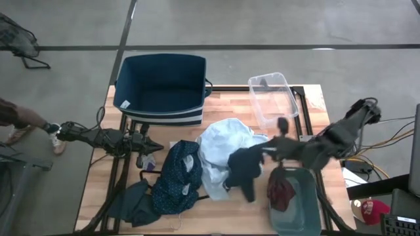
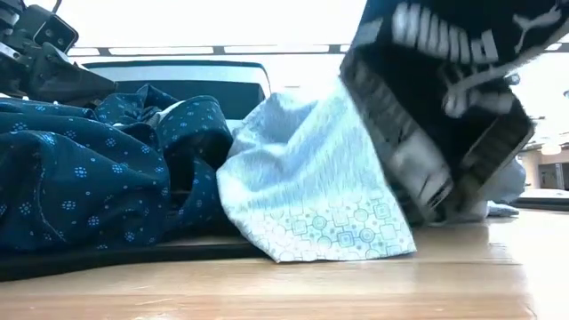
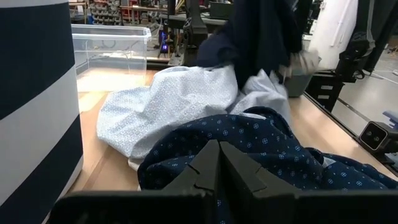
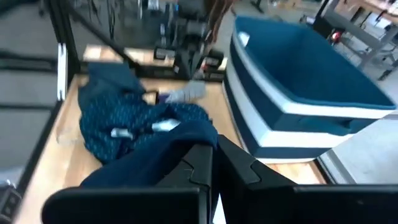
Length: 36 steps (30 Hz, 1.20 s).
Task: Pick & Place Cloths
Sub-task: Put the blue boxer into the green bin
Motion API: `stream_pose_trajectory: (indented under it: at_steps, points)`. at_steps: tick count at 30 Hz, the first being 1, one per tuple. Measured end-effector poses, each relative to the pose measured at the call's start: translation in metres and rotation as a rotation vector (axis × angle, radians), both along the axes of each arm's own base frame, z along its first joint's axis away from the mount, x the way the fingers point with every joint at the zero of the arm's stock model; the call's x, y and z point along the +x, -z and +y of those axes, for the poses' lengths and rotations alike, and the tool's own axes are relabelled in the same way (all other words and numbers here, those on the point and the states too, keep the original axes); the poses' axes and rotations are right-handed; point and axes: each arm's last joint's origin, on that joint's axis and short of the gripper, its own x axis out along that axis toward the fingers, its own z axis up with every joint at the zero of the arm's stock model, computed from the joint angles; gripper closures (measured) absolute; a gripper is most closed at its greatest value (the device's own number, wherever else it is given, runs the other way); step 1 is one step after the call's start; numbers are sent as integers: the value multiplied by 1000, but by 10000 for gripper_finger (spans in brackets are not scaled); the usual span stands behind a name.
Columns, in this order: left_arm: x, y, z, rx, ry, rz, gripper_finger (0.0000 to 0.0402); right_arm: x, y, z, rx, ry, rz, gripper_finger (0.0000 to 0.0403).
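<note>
My right gripper [image 1: 260, 154] is raised over the table's near right part, shut on a dark navy garment [image 1: 243, 172] whose waistband carries white lettering [image 2: 444, 36]. Under and beside it lies the pale-blue shirt [image 1: 223, 144], heaped on the table. The navy white-dotted piece [image 1: 177, 176] lies left of the shirt, and a dark teal piece [image 1: 134, 203] lies at the near left corner. A maroon piece [image 1: 281, 193] hangs over the rim of a grey-green tub [image 1: 308, 210]. My left gripper [image 1: 152, 145] waits shut at the left, just above the dotted piece [image 3: 261, 149]. My right gripper pinches a bunched fold of the dark navy garment [image 4: 183, 142] between its shut fingers, coming from the table's right side and slanting slightly down. The garment hangs slack below the fingers [image 2: 427, 133]. Whether its lower end touches the pale-blue shirt cannot be told.
The navy bin with white stripes [image 1: 161, 88] stands at the far left of the table. A clear plastic box [image 1: 272, 98] stands at the far right. Bare wood shows along the near edge [image 1: 223, 213]. A person's legs show beyond the left edge.
</note>
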Motion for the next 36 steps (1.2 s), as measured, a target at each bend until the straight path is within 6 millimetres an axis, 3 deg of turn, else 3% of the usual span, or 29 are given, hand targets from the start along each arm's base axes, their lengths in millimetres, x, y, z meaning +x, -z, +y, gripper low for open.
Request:
stream_pose_trajectory:
  at_steps: [7, 14, 22, 28, 36]
  points:
    - [0, 0, 0, 0, 0, 0, 383, -46, -31, -17, 104, -80, -148, 394]
    - [0, 0, 0, 0, 0, 0, 383, -82, -60, -22, 156, -241, -336, 394]
    - [0, 0, 0, 0, 0, 0, 383, -122, -90, -29, 262, -446, -415, 394]
    - [0, 0, 0, 0, 0, 0, 383, -131, -83, -12, 304, -555, -280, 394]
    - [0, 0, 0, 0, 0, 1, 383, -133, -52, 29, 414, -513, 20, 394]
